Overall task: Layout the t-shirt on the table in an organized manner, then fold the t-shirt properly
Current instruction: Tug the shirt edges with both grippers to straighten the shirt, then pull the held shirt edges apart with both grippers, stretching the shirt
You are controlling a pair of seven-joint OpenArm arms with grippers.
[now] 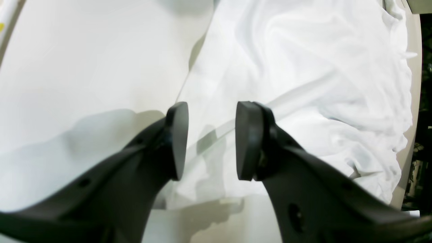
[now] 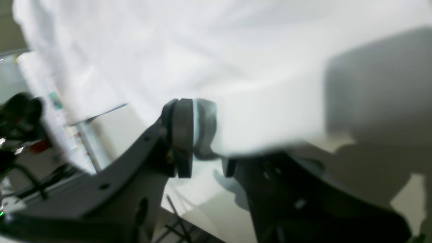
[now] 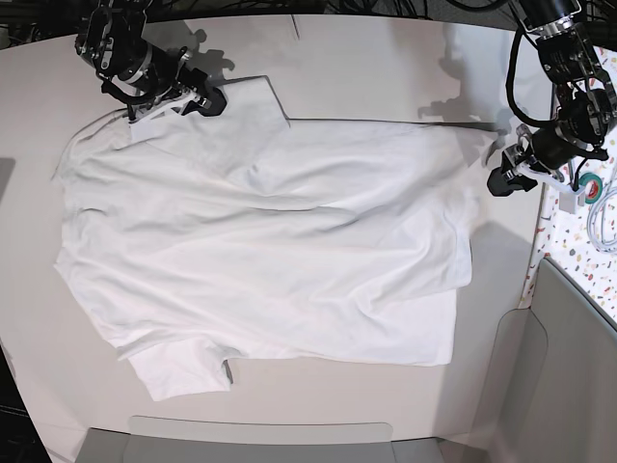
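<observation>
The white t-shirt (image 3: 260, 241) lies spread and wrinkled across the off-white table (image 3: 386, 68), collar end toward the base view's left and hem toward its right. My right gripper (image 3: 207, 99) is at the far sleeve, top left. In the right wrist view the right gripper (image 2: 195, 135) has its pads still apart, with a fold of the t-shirt (image 2: 256, 111) loose between them and draped over one finger. My left gripper (image 3: 498, 183) hangs by the far hem corner on the right. In the left wrist view the left gripper (image 1: 211, 141) stands open above the t-shirt's (image 1: 303, 74) edge, holding nothing.
A speckled strip with a tape roll (image 3: 590, 186) and cables runs along the right side. Grey panels sit at the near edge (image 3: 260, 444) and near right (image 3: 578, 367). Bare table (image 1: 84, 60) lies beside the shirt's hem.
</observation>
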